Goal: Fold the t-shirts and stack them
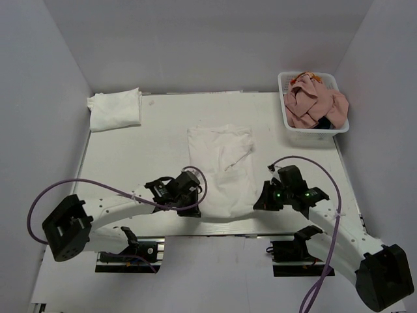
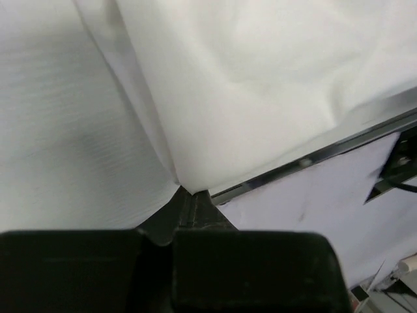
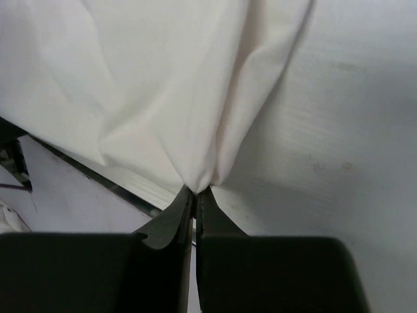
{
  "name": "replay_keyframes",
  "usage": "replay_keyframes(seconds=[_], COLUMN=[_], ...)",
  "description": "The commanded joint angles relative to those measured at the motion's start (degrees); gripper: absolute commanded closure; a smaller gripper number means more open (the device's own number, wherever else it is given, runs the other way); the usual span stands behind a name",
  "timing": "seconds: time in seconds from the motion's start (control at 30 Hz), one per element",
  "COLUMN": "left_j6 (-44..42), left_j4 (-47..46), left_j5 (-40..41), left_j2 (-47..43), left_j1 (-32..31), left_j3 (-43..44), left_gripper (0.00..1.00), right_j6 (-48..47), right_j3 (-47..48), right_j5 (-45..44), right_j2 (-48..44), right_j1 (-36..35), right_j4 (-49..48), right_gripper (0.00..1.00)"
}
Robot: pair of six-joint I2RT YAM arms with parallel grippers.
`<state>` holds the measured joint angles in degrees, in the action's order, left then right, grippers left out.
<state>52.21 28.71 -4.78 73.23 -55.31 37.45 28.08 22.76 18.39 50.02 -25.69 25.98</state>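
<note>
A plain white t-shirt lies in a long folded strip in the middle of the table, its near end just short of the front edge. My left gripper is shut on its near left corner, seen in the left wrist view. My right gripper is shut on its near right corner, where the cloth bunches at the tips. A folded white t-shirt lies at the far left. A pink t-shirt and a bit of navy cloth sit in the basket.
The white mesh basket stands at the far right corner. The table's metal front edge runs just under both grippers. Grey walls close in the left, back and right sides.
</note>
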Motion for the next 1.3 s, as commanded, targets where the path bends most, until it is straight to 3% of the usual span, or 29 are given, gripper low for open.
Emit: replay_keyframes(seconds=[0.0, 0.23, 0.47, 0.63, 0.87, 0.97, 1.1, 1.27], left_j6=[-2.28, -3.78, -6.67, -9.92, -15.8, -20.37, -22.93, -25.66], left_j4=[-0.06, 5.92, 9.61, 9.09, 4.52, 0.58, 1.88, 0.04], left_j5=[7.75, 26.27, 36.24, 36.86, 31.69, 27.65, 27.01, 24.21], left_j2=[-4.94, -4.94, 0.67, 6.56, 12.45, 14.56, 22.63, 26.16], left_j1=[-0.06, 1.25, 4.24, 9.59, 16.97, 19.26, 20.86, 23.92], left_j3=[5.07, 17.38, 29.5, 34.7, 39.45, 41.2, 47.78, 50.34], left_gripper=[1.0, 1.0, 1.0, 1.0, 1.0, 1.0, 1.0, 1.0], right_j6=[1.27, 6.81, 7.17, 6.64, 5.32, 4.97, 4.27, 3.22], right_j3=[5.7, 13.97, 23.46, 29.43, 36.37, 38.31, 41.3, 45.26], right_j5=[-3.43, -13.11, -22.61, -25.77, -27.97, -28.24, -29.72, -30.7], right_j2=[-2.2, -1.95, 5.25, 10.79, 20.02, 23.19, 27.75, 34.6], right_j1=[-0.06, -0.06, 0.12, 0.38, 1.0, 1.43, 2.14, 3.71], right_j4=[-5.9, -13.84, -16.22, -17.98, -21.23, -22.19, -22.81, -22.38], right_gripper=[1.0, 1.0, 1.0, 1.0, 1.0, 1.0, 1.0, 1.0])
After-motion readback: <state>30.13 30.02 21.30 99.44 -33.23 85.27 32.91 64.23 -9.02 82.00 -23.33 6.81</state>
